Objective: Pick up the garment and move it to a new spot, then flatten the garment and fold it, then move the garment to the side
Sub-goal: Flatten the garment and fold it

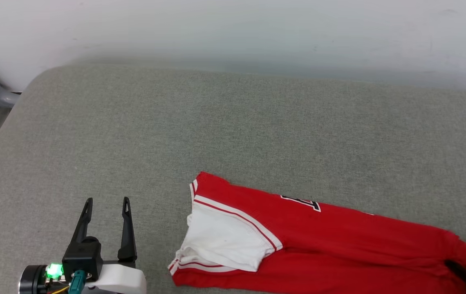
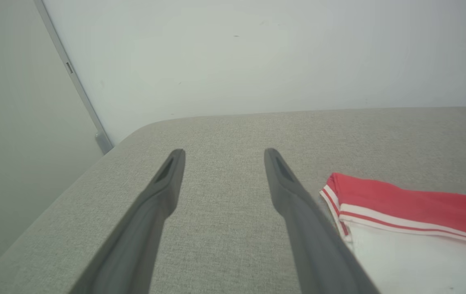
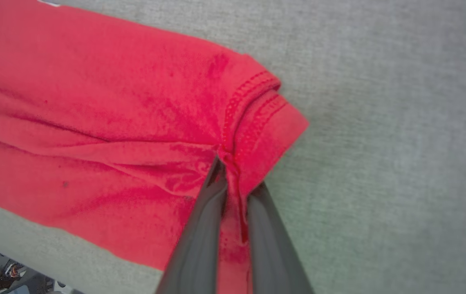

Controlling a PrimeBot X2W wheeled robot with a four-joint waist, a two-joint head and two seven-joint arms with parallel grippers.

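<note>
Count: we log one garment [image 1: 339, 241] and two end effectors.
Left end effector [image 1: 107, 200]: fingers spread, empty; garment lies near, to its right.
Right end effector [image 3: 237, 175]: pinching the garment's red hem.
Garment place: on the grey cushion [image 1: 216, 122].

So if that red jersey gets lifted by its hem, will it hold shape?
Probably not: the red-and-white fabric jersey puckers where the right gripper pinches it, so it likely droops. Thin folds suggest it's light.

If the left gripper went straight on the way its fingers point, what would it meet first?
Probably the bare grey cushion near its far edge, else the white wall; depth is unclear. The garment lies right of the left gripper, off that line.
</note>
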